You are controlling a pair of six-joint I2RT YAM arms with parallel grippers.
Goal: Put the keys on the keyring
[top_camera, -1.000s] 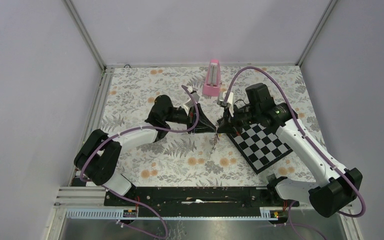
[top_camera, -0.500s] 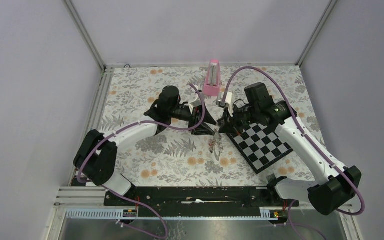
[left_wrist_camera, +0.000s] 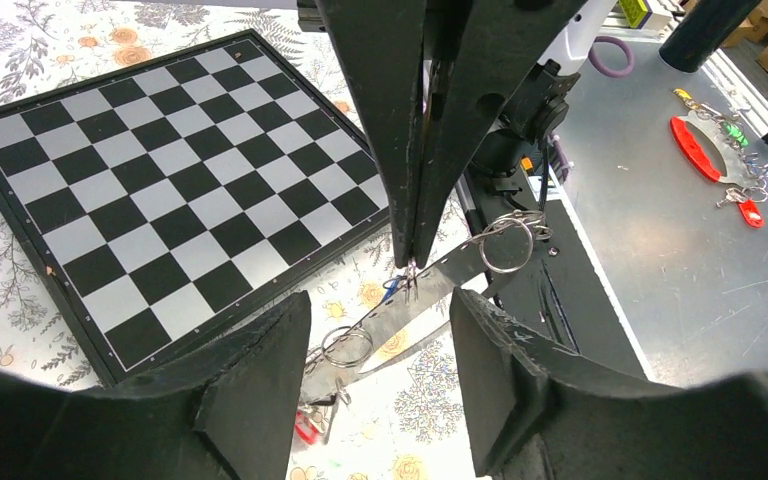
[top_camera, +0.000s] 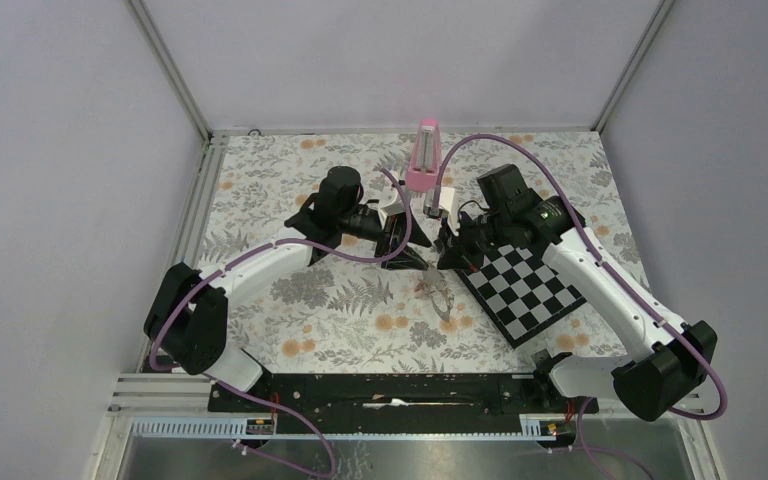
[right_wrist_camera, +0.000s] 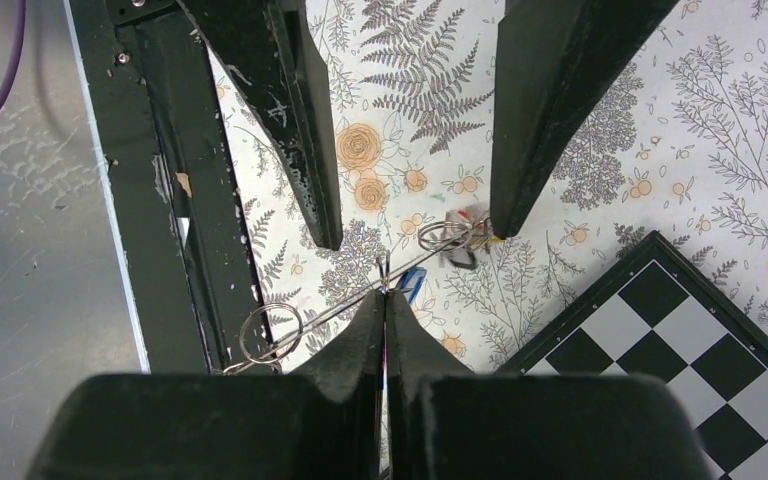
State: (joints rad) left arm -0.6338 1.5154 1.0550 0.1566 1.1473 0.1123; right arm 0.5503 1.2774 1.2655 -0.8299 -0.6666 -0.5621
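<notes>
Thin metal, so light but stiff. My right gripper (right_wrist_camera: pixel 385 300) had its fingers pressed together on the plate of the keyring (left_wrist_camera: pixel 445 280) about mid-length, holding it over the flowered table (left_wrist_camera: pixel 20 40) beside the chessboard (left_wrist_camera: pixel 160 190). My left gripper (left_wrist_camera: pixel 378 310) was spread, one finger on each side of the plate, touching nothing. The blue key (left_wrist_camera: pixel 391 290) sat right by the pinch, and I couldn't tell if it was already threaded. The red piece (left_wrist_camera: pixel 305 427) was at the low end. I couldn't pick out the yellow key. My read: the plate was stiff and would keep its shape, so it made a firm handle for threading. The ring (left_wrist_camera: pixel 507 243) looked stiff, slick and springy. The best hold looked like the key's plastic head, which is wider and grippier than the blade, with the other hand flat on the ring near its split.
</notes>
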